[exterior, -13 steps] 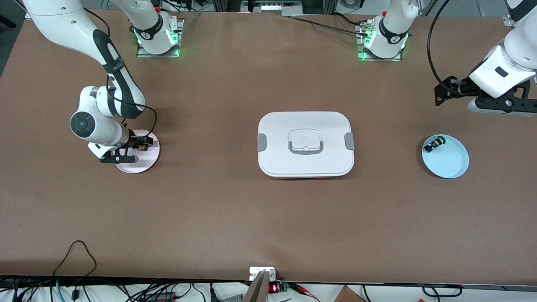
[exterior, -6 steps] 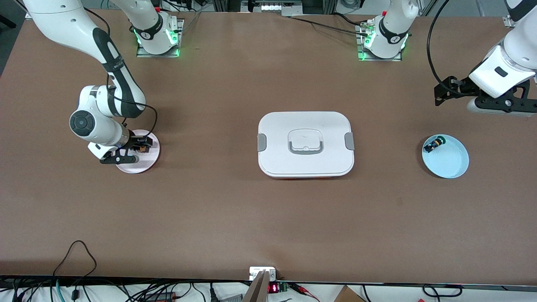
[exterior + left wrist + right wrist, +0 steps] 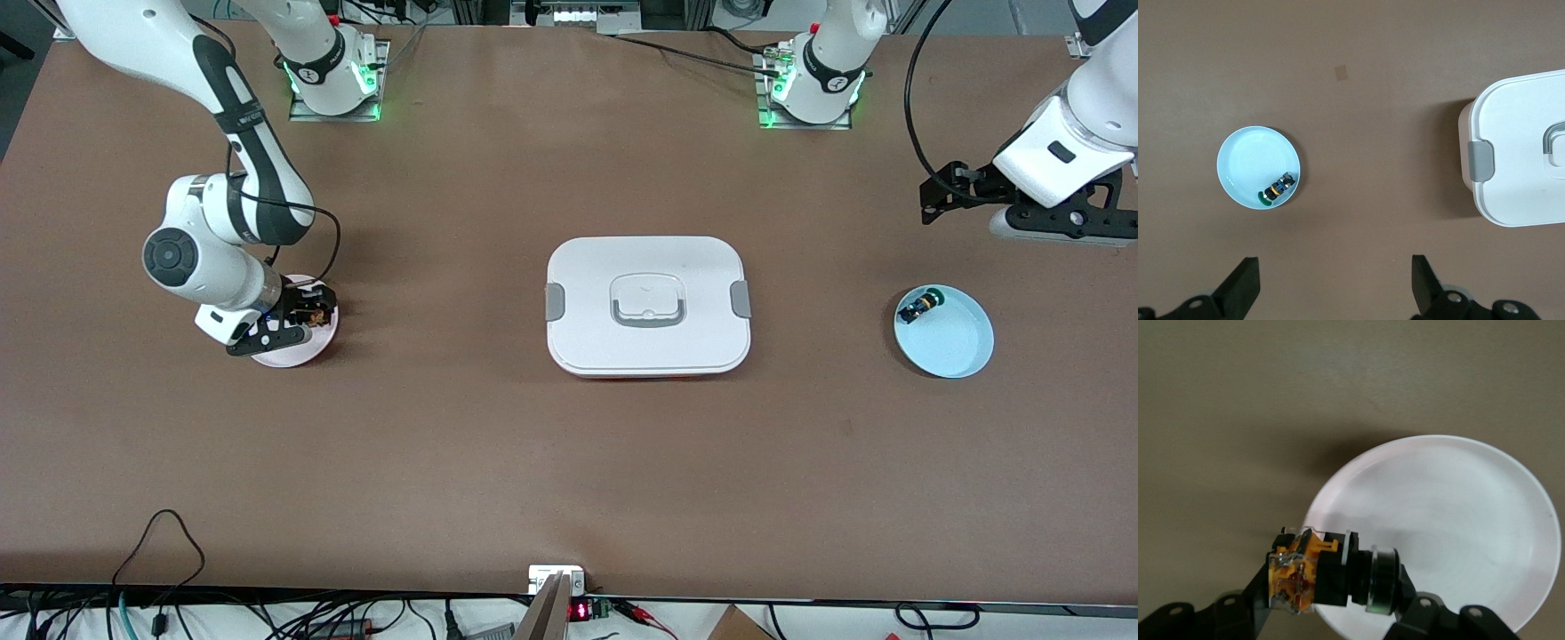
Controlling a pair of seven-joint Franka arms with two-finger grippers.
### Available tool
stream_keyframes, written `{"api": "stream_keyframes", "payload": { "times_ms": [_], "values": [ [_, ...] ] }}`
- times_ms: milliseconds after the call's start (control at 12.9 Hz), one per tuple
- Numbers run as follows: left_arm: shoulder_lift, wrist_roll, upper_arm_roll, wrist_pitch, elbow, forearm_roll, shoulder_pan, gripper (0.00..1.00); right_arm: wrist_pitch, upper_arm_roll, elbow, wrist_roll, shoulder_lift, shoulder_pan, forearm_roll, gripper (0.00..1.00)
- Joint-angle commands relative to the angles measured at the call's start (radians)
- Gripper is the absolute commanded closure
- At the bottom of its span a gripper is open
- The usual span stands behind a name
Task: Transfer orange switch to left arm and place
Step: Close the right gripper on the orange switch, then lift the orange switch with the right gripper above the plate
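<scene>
Right gripper [image 3: 307, 313]: clamped on orange switch [image 3: 1328, 579], raised over pink plate [image 3: 298, 351]. Left gripper [image 3: 1335, 287]: spread, waiting (light blue plate [image 3: 1248, 167] below). Box [image 3: 647, 305]: table centre.

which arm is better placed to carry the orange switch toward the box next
Right. Its tool is shut on the orange switch over the pink plate. The left tool hangs open, empty, near the blue plate.

Right gripper [image 3: 307, 316] gripping orange switch [image 3: 311, 314] over pink plate [image 3: 293, 354], white box [image 3: 647, 305] mid-table, left gripper [image 3: 929, 200] waiting.
</scene>
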Motion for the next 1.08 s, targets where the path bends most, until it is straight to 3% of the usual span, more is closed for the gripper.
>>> {"api": "stream_keyframes", "payload": {
  "times_ms": [0, 386, 618, 772, 1004],
  "values": [
    [-0.007, -0.011, 0.0, -0.018, 0.011, 0.002, -0.005, 0.0, -0.212, 0.004, 0.137, -0.069, -0.01, -0.007, 0.047, 1.0],
    [-0.007, -0.009, 0.0, -0.018, 0.011, 0.0, -0.005, 0.0, -0.282, 0.021, 0.24, -0.091, -0.05, 0.002, 0.056, 1.0],
    [-0.007, -0.009, 0.001, -0.018, 0.013, -0.01, -0.005, 0.0, -0.286, 0.084, 0.288, -0.1, -0.1, 0.002, 0.083, 1.0],
    [-0.003, -0.009, 0.001, -0.018, 0.019, -0.021, -0.001, 0.0, -0.288, 0.127, 0.312, -0.15, -0.142, 0.002, 0.145, 1.0],
    [0.052, -0.002, 0.0, -0.073, 0.1, -0.027, -0.01, 0.0, -0.29, 0.185, 0.323, -0.259, -0.2, 0.001, 0.193, 1.0]
  ]
}}
